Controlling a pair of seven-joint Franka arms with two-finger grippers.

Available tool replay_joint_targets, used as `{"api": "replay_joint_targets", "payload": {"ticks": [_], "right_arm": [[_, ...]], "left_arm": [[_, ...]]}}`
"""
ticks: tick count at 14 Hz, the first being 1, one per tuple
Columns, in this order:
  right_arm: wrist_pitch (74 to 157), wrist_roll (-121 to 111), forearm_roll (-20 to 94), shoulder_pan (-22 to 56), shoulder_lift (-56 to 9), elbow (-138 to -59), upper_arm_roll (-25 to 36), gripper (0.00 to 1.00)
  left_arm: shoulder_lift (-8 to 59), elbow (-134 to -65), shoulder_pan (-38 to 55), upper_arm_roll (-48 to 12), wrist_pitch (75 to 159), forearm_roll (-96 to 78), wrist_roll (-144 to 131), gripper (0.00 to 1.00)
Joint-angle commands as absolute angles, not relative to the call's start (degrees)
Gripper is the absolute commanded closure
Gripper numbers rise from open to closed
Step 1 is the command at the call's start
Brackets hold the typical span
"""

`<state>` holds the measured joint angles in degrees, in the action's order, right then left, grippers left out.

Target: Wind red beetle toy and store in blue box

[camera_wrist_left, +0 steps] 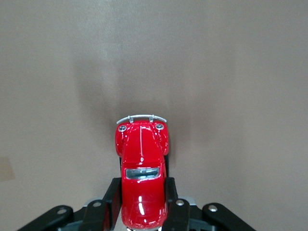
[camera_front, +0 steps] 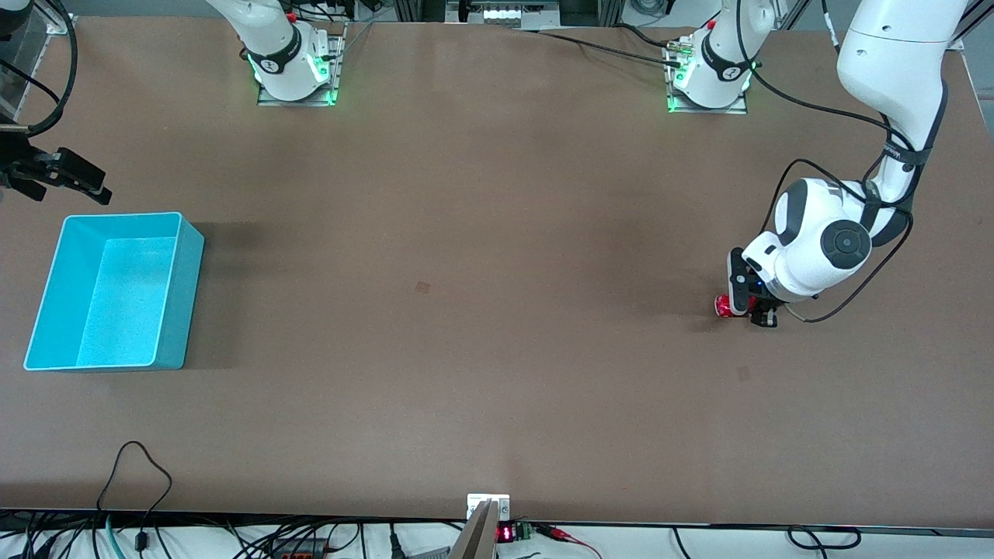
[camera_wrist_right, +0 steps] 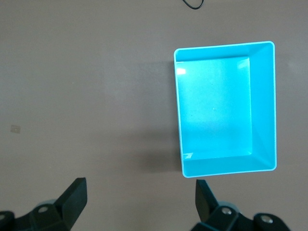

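The red beetle toy (camera_front: 724, 305) is low at the table near the left arm's end. My left gripper (camera_front: 747, 308) is shut on it. In the left wrist view the black fingers (camera_wrist_left: 113, 197) press both sides of the toy's (camera_wrist_left: 141, 163) rear half, and its silver bumper points away from the wrist. I cannot tell if its wheels touch the table. The blue box (camera_front: 180, 303) stands open-topped and empty at the right arm's end. My right gripper (camera_front: 66, 175) hangs open over the table just beside the box (camera_wrist_right: 263, 110), with nothing between the jaws of the gripper (camera_wrist_right: 140, 188).
Both arm bases (camera_front: 299, 70) stand along the table's edge farthest from the front camera. Cables (camera_front: 136, 473) trail over the edge nearest that camera. A small pale mark (camera_front: 422, 287) lies mid-table.
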<state>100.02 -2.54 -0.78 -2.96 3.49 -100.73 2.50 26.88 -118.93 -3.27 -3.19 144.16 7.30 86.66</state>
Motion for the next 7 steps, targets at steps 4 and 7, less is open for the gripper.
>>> {"api": "replay_joint_targets", "payload": {"ticks": [4,7], "right_arm": [[100.19,-2.11,-0.53,-3.25,3.60,-100.72,2.37,0.00],[100.19,-2.11,-0.53,-3.25,3.60,-100.72,2.37,0.00]], "left_arm": [[30.32,-116.11,-10.53,-3.52,144.32,8.26,97.11,0.69],[30.50,-115.58,-13.26,-3.52,144.49,8.17,99.23,0.69]]}}
